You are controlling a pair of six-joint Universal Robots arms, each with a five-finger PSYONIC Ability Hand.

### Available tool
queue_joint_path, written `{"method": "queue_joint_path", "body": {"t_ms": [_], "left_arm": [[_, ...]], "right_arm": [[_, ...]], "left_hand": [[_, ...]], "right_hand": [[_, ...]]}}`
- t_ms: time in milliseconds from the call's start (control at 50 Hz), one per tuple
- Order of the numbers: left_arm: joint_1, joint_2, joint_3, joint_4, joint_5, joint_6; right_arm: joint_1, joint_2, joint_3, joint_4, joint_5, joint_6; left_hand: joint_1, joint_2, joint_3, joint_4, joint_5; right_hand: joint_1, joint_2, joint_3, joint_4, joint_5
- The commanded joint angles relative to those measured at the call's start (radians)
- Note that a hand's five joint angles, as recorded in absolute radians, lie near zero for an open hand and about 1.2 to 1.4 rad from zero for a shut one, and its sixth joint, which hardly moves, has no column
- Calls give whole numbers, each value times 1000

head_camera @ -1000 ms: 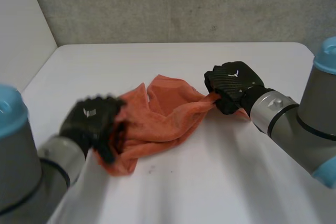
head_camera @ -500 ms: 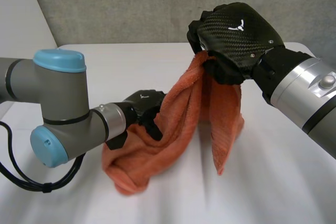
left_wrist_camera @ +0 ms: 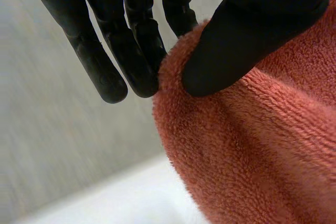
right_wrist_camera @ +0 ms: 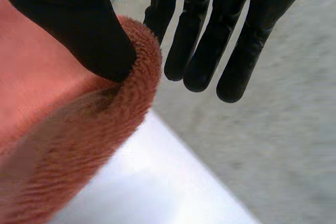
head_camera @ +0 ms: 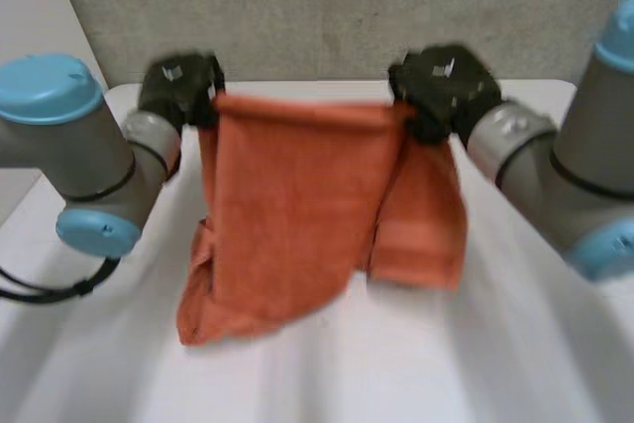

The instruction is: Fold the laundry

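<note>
Pinching orange towel (head_camera: pixel 287 205), left robot hand (head_camera: pixel 180 88), right robot hand (head_camera: pixel 443 91), white emblems (head_camera: pixel 174 72)

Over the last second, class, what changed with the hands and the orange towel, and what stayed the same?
The left hand swung up and away from the robot and the right hand lifted, pulling the towel from a crumpled heap on the table into a sheet stretched between them. Both kept pinching it.

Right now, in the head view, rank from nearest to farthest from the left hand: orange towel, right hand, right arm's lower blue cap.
1. orange towel: pinched in the left hand.
2. right hand: across, at the towel's other corner.
3. lower blue cap: farthest right.
</note>
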Motion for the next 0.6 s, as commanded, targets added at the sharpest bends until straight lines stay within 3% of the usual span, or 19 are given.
{"method": "queue_joint_path", "body": {"t_ms": [20,40,80,160,260,420,460,600], "left_arm": [[-3,176,28,384,-144,-9],[-3,216,27,444,-167,-9],[-4,250,15,493,-179,-9],[-7,290,-25,529,-183,-9],[-4,313,-195,511,-184,-6],[0,307,-470,425,-183,-4],[2,296,-506,406,-180,-3],[-1,173,-570,300,-178,-3]], "right_arm": [[15,48,-354,-199,158,-16],[15,47,-354,-200,158,-16],[17,9,-325,-368,158,11],[15,-73,-238,-486,154,36],[15,-134,-81,-488,114,33],[15,-108,97,-261,65,7],[14,-47,158,-177,60,-30],[6,98,256,-131,62,-94]], "left_hand": [[213,180,180,180,198],[213,180,180,180,198],[213,180,180,180,198],[213,180,180,180,198],[213,180,180,180,198],[213,180,180,180,198],[213,180,180,180,198],[213,180,180,180,198]], "right_hand": [[440,218,208,208,237],[440,218,208,208,237],[440,218,208,208,237],[440,218,208,208,237],[440,218,208,208,237],[440,218,208,208,237],[440,218,208,208,237],[440,218,208,208,237]]}}
